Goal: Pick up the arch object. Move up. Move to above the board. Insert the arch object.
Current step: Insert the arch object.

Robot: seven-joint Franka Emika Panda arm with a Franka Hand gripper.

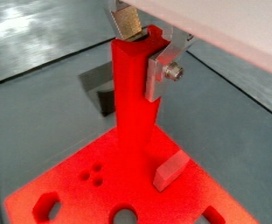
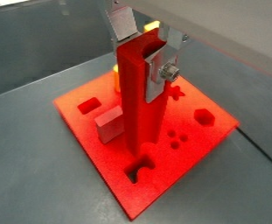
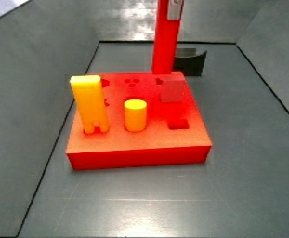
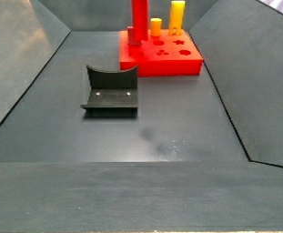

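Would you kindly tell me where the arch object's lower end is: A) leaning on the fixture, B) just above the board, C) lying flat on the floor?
B: the arch object stands upright, lower end just above the board, with the gripper at its top.
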